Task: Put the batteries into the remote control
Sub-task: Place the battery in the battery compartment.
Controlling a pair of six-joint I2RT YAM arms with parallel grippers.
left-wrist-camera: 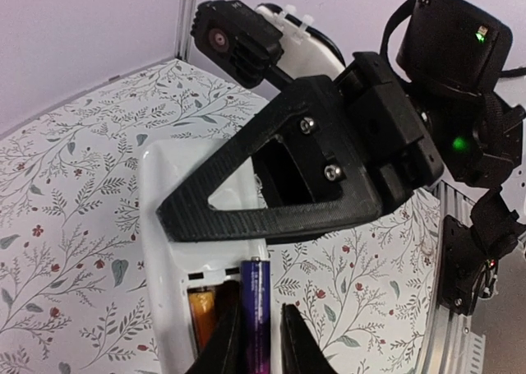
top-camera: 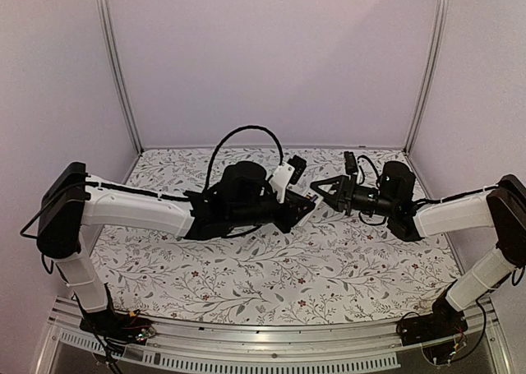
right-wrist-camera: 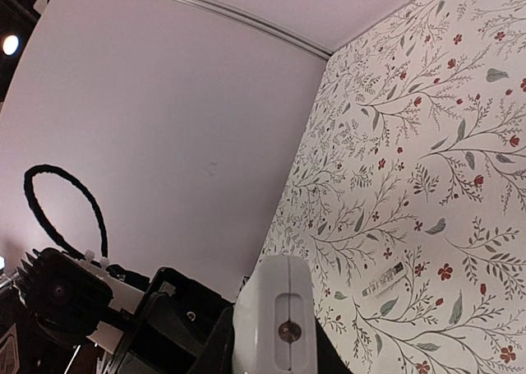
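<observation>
The white remote control lies back-up over the floral table with its battery bay uncovered. My right gripper is shut on one end of the remote control; its black finger crosses the casing in the left wrist view. An orange battery sits in the left slot. A dark purple-black battery lies along the right slot between the fingers of my left gripper. The left finger touches it and a thin gap shows at the right finger. From above, left gripper and right gripper meet mid-table and partly hide the remote.
The floral tablecloth covers the table. A small printed label lies flat on it to the right of the remote. A metal rail runs along the near edge. White walls and aluminium posts close in the back and sides.
</observation>
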